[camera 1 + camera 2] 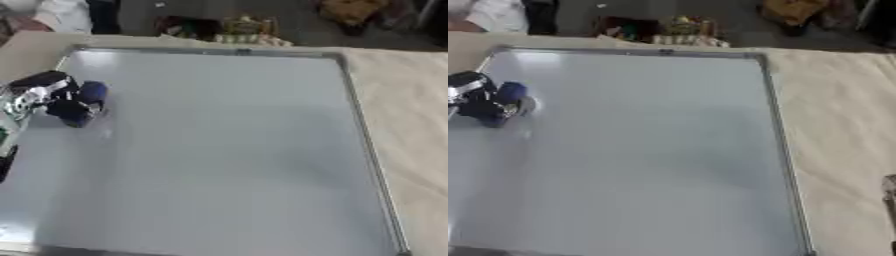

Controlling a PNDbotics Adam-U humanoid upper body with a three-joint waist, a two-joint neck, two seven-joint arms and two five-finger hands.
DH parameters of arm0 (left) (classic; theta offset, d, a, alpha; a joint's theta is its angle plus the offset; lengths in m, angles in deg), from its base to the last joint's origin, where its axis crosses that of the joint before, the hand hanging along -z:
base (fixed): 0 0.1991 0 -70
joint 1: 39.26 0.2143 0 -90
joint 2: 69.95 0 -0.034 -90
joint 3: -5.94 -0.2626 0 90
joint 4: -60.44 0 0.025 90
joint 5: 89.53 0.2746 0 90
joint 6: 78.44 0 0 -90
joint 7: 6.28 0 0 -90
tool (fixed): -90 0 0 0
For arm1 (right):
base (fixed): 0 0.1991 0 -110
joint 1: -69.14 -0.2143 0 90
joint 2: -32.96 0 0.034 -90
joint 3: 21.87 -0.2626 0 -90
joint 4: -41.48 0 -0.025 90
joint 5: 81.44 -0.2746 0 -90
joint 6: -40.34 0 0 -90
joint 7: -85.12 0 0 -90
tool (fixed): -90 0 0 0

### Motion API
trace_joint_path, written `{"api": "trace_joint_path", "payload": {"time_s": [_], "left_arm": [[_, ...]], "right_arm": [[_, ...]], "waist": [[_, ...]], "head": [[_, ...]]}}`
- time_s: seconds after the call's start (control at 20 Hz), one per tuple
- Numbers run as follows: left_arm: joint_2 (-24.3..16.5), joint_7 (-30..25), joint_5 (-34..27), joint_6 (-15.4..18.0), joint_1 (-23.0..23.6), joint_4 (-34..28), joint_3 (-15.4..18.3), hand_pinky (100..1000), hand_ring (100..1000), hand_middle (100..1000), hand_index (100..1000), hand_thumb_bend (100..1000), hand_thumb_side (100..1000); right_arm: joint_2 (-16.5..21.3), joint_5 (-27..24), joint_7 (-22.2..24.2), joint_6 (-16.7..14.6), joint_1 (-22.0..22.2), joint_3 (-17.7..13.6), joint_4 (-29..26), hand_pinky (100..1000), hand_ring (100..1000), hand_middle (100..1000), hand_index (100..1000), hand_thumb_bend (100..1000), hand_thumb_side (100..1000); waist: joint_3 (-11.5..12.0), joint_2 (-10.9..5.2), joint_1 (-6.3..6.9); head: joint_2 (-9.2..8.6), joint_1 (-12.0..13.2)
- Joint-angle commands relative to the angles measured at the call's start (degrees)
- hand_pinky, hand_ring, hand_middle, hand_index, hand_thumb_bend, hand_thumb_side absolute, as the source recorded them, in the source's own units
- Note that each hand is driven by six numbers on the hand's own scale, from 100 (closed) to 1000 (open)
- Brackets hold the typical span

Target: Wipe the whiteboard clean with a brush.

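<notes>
Right eye view alone shows the right hand (890, 200) at the edge, fingers unreadable. Left hand (52, 100) is curled around the blue brush (90, 93) on the whiteboard (227, 150), which looks clean.

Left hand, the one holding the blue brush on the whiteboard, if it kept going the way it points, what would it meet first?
The left hand points right, across the whiteboard. Beyond the blue brush in its fingers lies only bare board, and the hand slants down, so the board's surface just past the brush comes first, probably.
</notes>
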Motion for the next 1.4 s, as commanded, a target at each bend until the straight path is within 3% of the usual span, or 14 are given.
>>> {"api": "trace_joint_path", "payload": {"time_s": [0.05,0.2,0.4,0.9,1.4], "left_arm": [[-0.34,-0.12,-0.48,-0.27,-0.11,0.4,0.3,636,798,687,353,131,646],[-0.37,-0.16,-0.7,-0.38,-0.09,0.42,0.34,632,792,677,348,130,638],[-0.31,-0.08,-0.77,-0.35,-0.07,0.54,0.37,619,770,598,343,108,600],[0.06,1.09,0.81,0.91,-0.35,0.73,0.05,590,721,498,341,259,541],[1.24,1.15,1.74,1.93,-1.01,1.66,-0.32,541,648,410,272,255,509]], "right_arm": [[0.82,0.12,-0.24,0.03,-0.28,-0.57,-0.79,901,879,674,883,104,1000],[0.8,0.11,-0.28,0.03,-0.3,-0.58,-0.79,902,880,674,884,105,1000],[0.79,0.11,-0.34,0.02,-0.3,-0.58,-0.79,902,880,674,884,107,1000],[0.6,0.27,-0.19,0.18,-0.14,-0.63,-0.79,902,881,671,882,113,1000],[0.64,0.27,-0.3,0.21,-0.33,-0.6,-0.79,902,880,670,883,112,1000]], "waist": [[0.07,-1.19,-0.2],[0.09,-1.17,-0.23],[0.05,-1.1,-0.3],[-0.13,-1.1,-0.16],[-0.58,-1.03,0.01]], "head": [[-0.55,-0.11],[-0.7,-0.12],[-0.71,-0.16],[-0.43,-0.02],[-0.3,0.23]]}}
